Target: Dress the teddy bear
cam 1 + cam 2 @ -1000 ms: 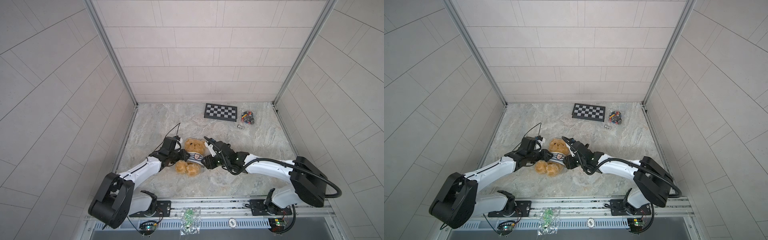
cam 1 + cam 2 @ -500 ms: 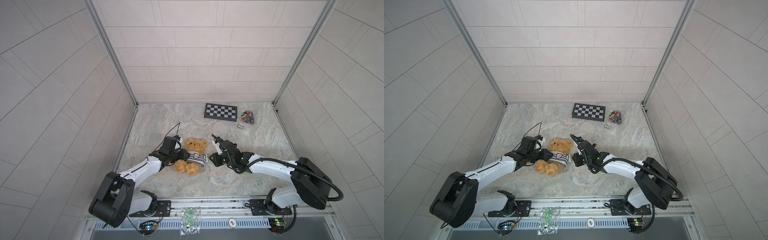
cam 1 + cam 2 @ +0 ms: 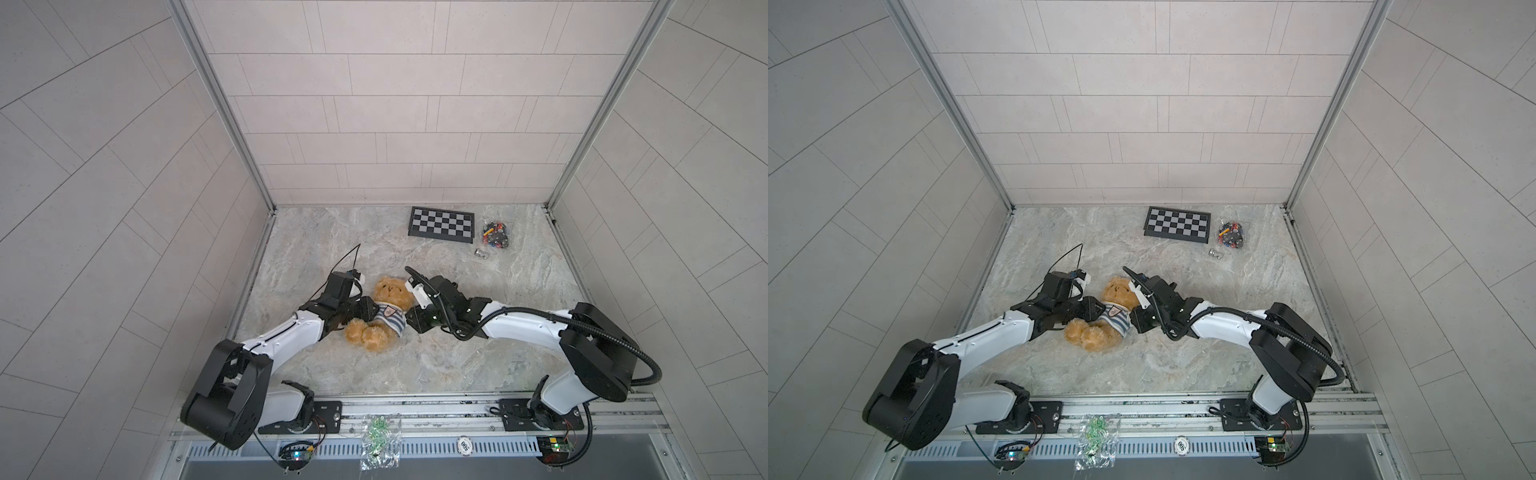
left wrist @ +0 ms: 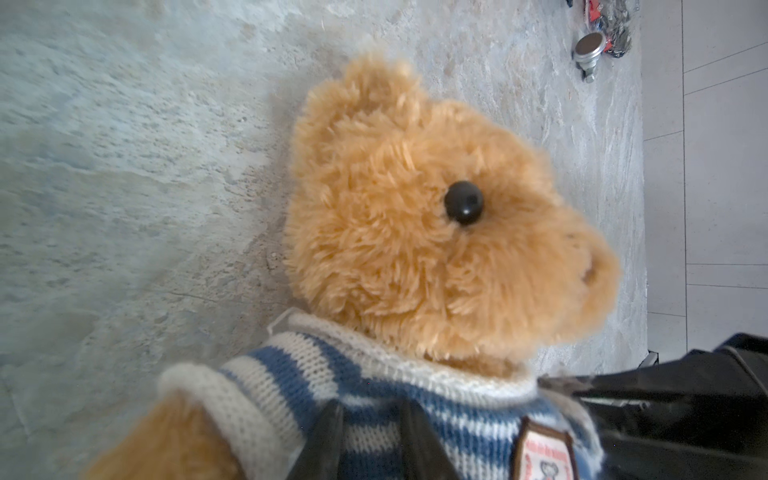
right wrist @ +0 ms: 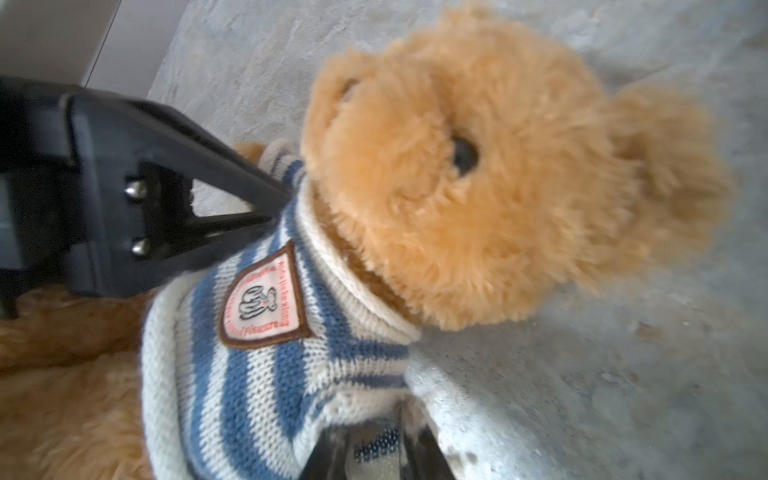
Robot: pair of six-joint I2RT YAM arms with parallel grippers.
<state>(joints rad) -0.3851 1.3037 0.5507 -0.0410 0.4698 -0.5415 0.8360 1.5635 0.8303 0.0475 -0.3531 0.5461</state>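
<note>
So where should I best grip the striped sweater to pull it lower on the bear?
Probably the sweater at its side edges, coming in low from each flank: the teddy bear lies on its back, its chest knit stretched flat. The left gripper and right gripper pinch knit there.

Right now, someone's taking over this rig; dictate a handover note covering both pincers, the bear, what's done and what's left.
Left pincer: shut on the sweater beside the armhole.
Right pincer: shut on the sweater's other side.
Teddy bear: lying face up on the table.
Done: sweater over head, covering torso; one arm through a sleeve.
Left: other arm hidden, check it; then probably straighten hem, release.
</note>
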